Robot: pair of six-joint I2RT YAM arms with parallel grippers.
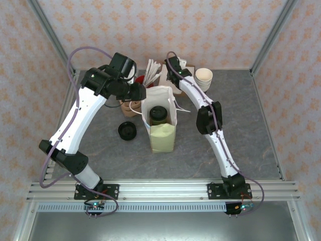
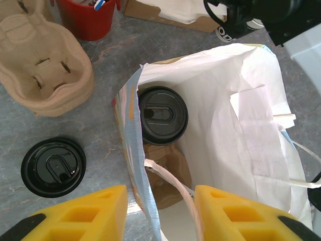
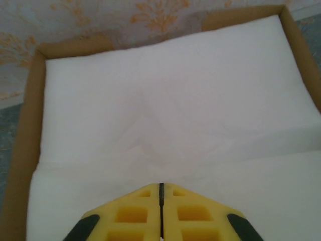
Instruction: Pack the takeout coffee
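Note:
The takeout coffee [image 1: 158, 114], a cup under a round black lid [image 2: 161, 115], stands upright inside the open white paper bag [image 1: 163, 138] at the table's middle. My left gripper [image 2: 159, 197] is at the bag's left rim, open, with the bag's wall [image 2: 135, 150] and a paper handle [image 2: 175, 183] between its yellow fingers; the handle lies against the right one. In the top view that gripper [image 1: 143, 95] meets the bag's upper left corner. My right gripper [image 3: 161, 187] is shut, its tips above white napkins [image 3: 165, 100] in a cardboard box behind the bag.
A loose black lid [image 2: 53, 166] lies on the table left of the bag. A brown pulp cup carrier [image 2: 42, 65] and a red cup [image 2: 88, 17] sit behind it. Stacked cream cups [image 1: 203, 78] stand at the back right. The napkin box rim [image 3: 30, 125] is brown card.

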